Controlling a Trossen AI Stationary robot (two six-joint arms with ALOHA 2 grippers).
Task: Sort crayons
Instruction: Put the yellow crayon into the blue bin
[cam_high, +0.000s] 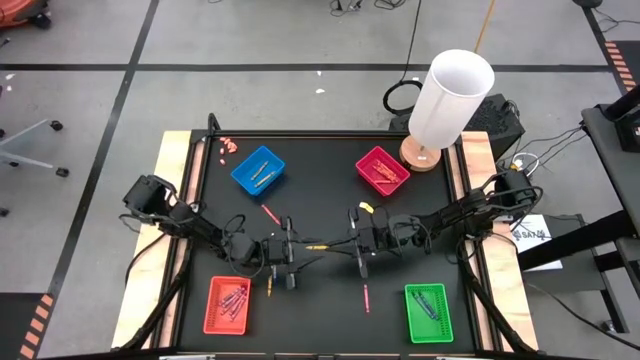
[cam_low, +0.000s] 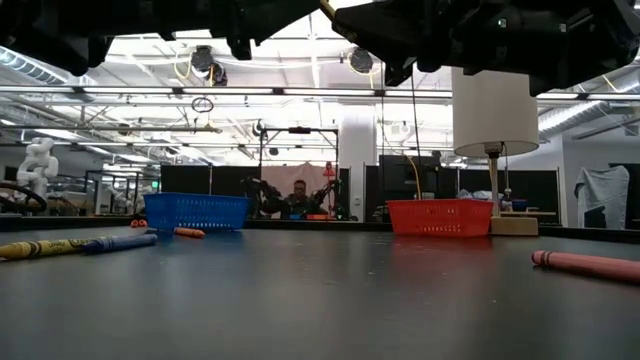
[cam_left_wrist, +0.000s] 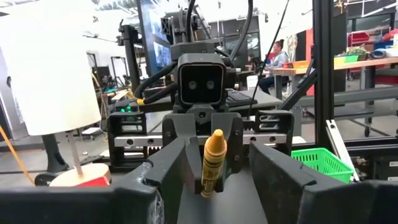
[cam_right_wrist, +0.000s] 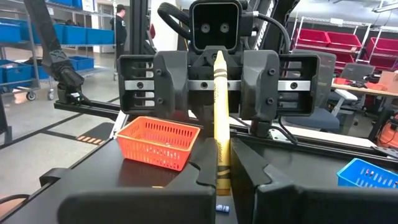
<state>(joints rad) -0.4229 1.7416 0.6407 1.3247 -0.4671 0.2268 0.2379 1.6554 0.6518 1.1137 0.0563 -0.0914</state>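
Bright overhead ceiling lights (cam_low: 200, 60) glare; the near tabletop (cam_low: 320, 310) looks blurred.

A grey floor (cam_high: 90, 60) crossed by dark tape lines surrounds the table, with shelving (cam_right_wrist: 348, 43) of red bins behind.

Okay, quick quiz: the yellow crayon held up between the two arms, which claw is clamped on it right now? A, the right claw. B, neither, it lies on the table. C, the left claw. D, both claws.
A: in the right wrist view the right claw is shut on the yellow crayon, while the left claw stands open around its tip.
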